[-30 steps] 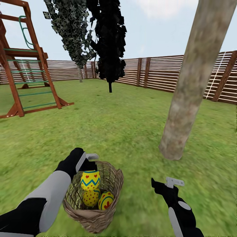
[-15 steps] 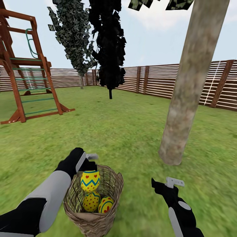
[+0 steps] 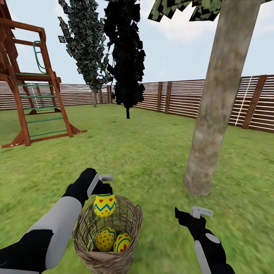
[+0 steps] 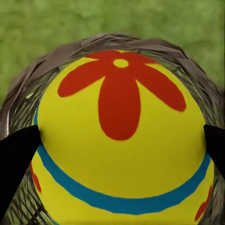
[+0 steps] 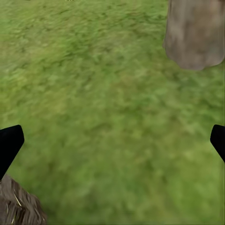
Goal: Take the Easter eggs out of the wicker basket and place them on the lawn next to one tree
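Easter eggs number three in the head view: one egg (image 3: 104,205), yellow with a blue zigzag band and red hearts, sits pinched in the left gripper (image 3: 105,190) above the rim of the wicker basket (image 3: 108,255), while the other two eggs (image 3: 105,238) (image 3: 122,242) lie side by side, touching, on the basket's floor. In the left wrist view the held egg (image 4: 119,140) shows a red flower mark on its top and a blue band lower down, with a dark fingertip (image 4: 16,154) pressed at each flank and the basket's woven rim (image 4: 28,79) ringed behind it. The basket stands on the lawn (image 3: 144,152), just in front of the robot between its two arms. The left arm, grey and black, reaches in from that side over the basket's edge.

The right gripper (image 5: 112,140) hangs above bare grass to the basket's right, its fingers spread wide and empty; the right wrist view catches a corner of the basket (image 5: 18,206) and the foot of the tree (image 5: 194,35). That tree (image 3: 213,106), with a thick mottled grey-beige trunk leaning slightly, rises from the lawn near the basket, ahead and to the right. Farther back stand a near-black tree (image 3: 125,57) and a grey-green columnar tree (image 3: 85,42), a wooden playset (image 3: 32,87) at the left, and a brown slatted fence (image 3: 179,97) along the rear.
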Controlling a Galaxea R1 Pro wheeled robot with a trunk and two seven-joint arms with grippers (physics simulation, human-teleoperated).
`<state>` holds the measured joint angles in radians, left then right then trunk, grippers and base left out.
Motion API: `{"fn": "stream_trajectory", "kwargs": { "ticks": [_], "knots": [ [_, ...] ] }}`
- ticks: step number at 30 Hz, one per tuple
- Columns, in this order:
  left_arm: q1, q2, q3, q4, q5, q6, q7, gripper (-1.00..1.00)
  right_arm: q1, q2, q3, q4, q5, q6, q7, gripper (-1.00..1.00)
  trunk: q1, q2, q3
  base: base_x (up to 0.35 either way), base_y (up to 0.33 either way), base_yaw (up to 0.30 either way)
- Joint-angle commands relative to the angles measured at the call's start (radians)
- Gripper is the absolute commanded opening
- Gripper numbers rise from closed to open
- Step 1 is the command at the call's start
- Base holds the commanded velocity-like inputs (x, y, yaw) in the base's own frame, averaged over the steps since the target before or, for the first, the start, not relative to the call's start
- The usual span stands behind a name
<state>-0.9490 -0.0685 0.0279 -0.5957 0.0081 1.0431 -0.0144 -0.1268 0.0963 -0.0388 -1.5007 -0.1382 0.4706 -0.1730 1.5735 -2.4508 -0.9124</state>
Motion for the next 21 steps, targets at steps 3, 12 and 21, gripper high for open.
{"fn": "stream_trajectory", "kwargs": {
  "ticks": [3,12,21],
  "knots": [
    [0.0,0.0,0.003,-0.003,0.0,0.004,-0.001,-1.0,-0.001,0.0,-0.001,0.0,-0.011,0.003,-0.007,1.0,-0.012,0.021,0.008,0.0,0.0,0.0],
    [0.001,-0.002,0.003,-0.025,-0.001,0.004,0.0,-1.0,-0.001,0.0,-0.001,0.018,-0.011,-0.003,-0.007,1.0,-0.046,0.084,0.037,0.0,0.0,0.0],
    [0.001,-0.004,0.003,-0.026,0.0,0.004,0.001,-1.0,-0.001,0.0,-0.003,0.023,-0.011,-0.005,-0.007,1.0,-0.081,0.147,0.065,0.0,0.0,0.0]
  ]
}}
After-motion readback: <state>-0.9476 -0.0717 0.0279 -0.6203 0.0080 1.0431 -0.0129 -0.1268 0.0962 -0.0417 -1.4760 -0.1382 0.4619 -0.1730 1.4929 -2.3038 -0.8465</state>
